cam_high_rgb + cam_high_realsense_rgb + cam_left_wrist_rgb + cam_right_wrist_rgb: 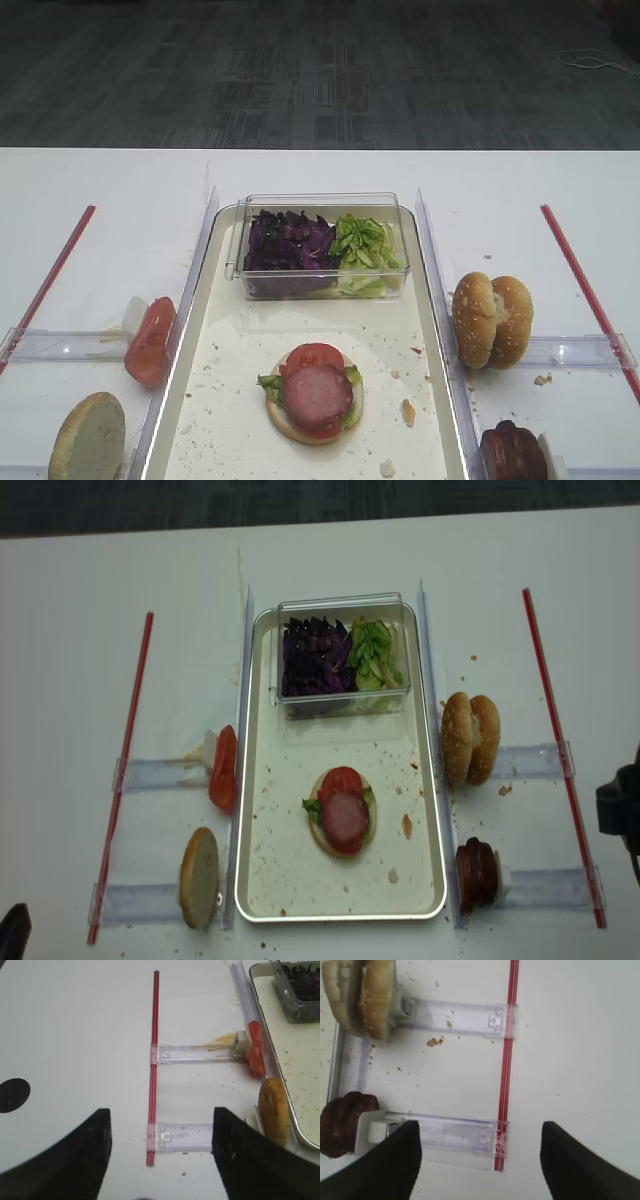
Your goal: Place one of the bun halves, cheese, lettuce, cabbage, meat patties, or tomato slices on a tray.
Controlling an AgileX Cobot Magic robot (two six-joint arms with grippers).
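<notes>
The off-white tray holds a bun half stacked with lettuce, a tomato slice and a meat patty on top. Cabbage and lettuce fill a clear box at the tray's far end. Right of the tray, bun halves and meat patties stand on edge. On the left stand tomato slices and a bun half. My right gripper and left gripper are open and empty, over the table outside each side. Cheese is out of view.
Red strips run along both sides of the table, joined to clear plastic holders that prop up the food. Crumbs are scattered over the tray and table. The clear box sits at the tray's back.
</notes>
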